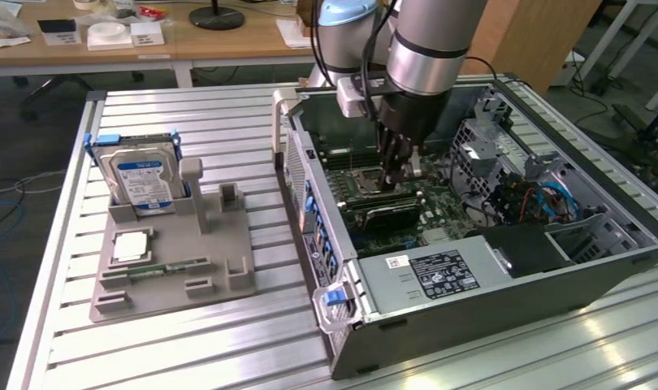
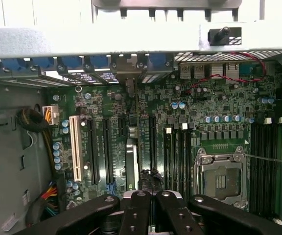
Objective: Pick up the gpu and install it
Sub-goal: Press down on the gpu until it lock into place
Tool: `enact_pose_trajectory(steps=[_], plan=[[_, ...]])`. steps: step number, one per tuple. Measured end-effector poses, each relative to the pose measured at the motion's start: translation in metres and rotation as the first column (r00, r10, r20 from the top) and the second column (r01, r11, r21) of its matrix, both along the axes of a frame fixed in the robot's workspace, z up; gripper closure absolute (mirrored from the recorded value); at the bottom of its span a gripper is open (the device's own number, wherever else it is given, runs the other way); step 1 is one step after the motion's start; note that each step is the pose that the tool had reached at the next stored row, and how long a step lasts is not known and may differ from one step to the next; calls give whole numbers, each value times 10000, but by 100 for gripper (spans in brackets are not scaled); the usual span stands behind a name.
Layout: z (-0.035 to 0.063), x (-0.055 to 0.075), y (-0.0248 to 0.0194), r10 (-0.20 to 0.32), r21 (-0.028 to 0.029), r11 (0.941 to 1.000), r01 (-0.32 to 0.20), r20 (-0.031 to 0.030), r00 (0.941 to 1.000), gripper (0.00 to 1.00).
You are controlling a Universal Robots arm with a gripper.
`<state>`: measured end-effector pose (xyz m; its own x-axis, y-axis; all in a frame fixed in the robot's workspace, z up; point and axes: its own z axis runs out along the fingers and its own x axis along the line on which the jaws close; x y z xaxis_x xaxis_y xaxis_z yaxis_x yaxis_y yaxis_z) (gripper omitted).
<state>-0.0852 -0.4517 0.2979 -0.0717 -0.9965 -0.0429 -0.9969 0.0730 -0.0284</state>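
Reaching down into the open dark-grey computer tower case (image 1: 491, 321), the robot arm's black gripper (image 1: 400, 180) is seen at about 1 o'clock from the centre of the exterior view. It is poised over the green motherboard (image 1: 443, 221). Directly beneath its tip, at 6 o'clock from it, the thin flat dark gpu card (image 1: 392, 215) is seen inside the case, low against the board and among the expansion slots. Contact between the two cannot be confirmed. Whether the gripper is clamped on the card or parted cannot be told.

In the wrist view the gripper (image 2: 153, 178) is shown close above the motherboard (image 2: 219, 98). A long white slot (image 2: 75, 147) and a silvery square processor socket (image 2: 222, 178) lie on opposite sides of it.

A silver box-shaped power supply with a black label (image 1: 438, 272) is mounted in the case at 5 o'clock from the gripper.

Well apart from the case, at 9 o'clock in the exterior view, a grey plastic holder fixture (image 1: 231, 272) is set on the ribbed aluminium table (image 1: 199, 345). A boxy hard drive with a blue-and-white label (image 1: 143, 179) stands upright at the fixture's 11 o'clock corner. A small narrow green memory stick (image 1: 161, 266) lies flat on the fixture at 6 o'clock from the drive.
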Motion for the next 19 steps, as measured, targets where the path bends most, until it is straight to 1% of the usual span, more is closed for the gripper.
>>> enact_pose_trajectory(steps=[9,12,19], plan=[[-10,0,5,0,1,10000,0,1,10000,89],[-9,-1,-12,-1,0,10000,1,-1,10000,89],[-10,4,-27,-6,-1,10000,6,-4,10000,89]])
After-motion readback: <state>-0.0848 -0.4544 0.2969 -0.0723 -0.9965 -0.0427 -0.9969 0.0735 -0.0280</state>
